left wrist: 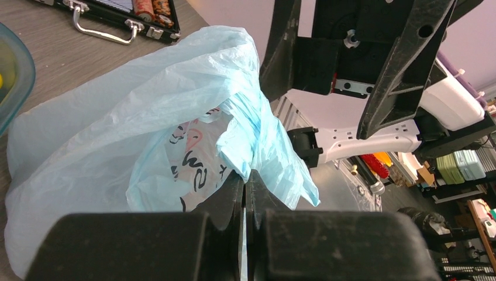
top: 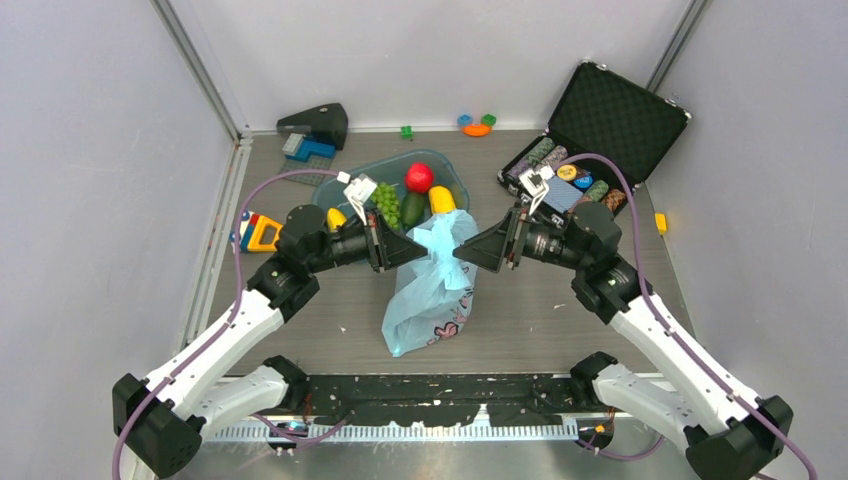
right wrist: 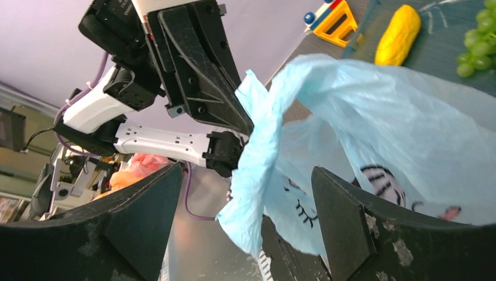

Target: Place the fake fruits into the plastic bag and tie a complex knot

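left gripper (left wrist: 245,181): fingers pressed together, pinching a fold at the top of the plastic bag (top: 430,295)
right gripper (right wrist: 245,175): fingers wide apart around a hanging strip of the bag, apparently not touching it (steep angle)
bag position: upright on the table (top: 560,310), just in front of the tub (top: 457,180)
fruits: red apple (top: 419,177), green grapes (top: 387,203) and yellow fruit (top: 441,199) in the tub, partly hidden by the left arm
bag interior: hidden

One bag (top: 430,295), one tub (top: 383,166), one apple (top: 419,177), one green grape bunch (top: 386,203), two yellow fruits (top: 337,217) (top: 441,199), one dark green fruit (top: 413,209), one case (top: 620,120)
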You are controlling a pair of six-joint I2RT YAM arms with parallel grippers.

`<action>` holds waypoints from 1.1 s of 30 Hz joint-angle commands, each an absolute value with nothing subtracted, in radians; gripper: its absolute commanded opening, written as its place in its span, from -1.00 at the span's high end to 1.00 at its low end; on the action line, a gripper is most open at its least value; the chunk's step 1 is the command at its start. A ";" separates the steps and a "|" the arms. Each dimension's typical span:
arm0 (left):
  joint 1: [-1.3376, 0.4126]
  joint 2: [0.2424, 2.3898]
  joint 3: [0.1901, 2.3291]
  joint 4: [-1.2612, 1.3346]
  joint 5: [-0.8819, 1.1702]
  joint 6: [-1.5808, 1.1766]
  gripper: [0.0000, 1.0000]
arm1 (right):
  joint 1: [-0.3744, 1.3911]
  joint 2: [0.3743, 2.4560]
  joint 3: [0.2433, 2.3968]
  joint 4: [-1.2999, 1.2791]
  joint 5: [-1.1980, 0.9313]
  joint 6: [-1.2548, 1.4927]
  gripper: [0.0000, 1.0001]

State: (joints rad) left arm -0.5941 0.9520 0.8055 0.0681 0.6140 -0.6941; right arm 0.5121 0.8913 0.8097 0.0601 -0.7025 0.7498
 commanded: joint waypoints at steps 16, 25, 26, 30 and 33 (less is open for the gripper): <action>-0.588 0.936 0.796 0.067 0.601 -0.668 1.00 | 0.550 0.687 0.497 0.299 -0.662 1.183 -0.36; -0.587 0.938 0.798 0.066 0.604 -0.668 1.00 | 0.613 0.756 0.490 0.438 -0.656 1.248 -0.09; -0.587 0.938 0.798 0.066 0.604 -0.667 1.00 | 0.616 0.761 0.489 0.453 -0.656 1.251 -0.06; -0.588 0.935 0.798 0.060 0.604 -0.663 1.00 | 0.630 0.788 0.489 0.484 -0.659 1.264 0.03; -0.587 0.934 0.800 0.058 0.605 -0.661 1.00 | 0.638 0.815 0.486 0.515 -0.664 1.279 0.09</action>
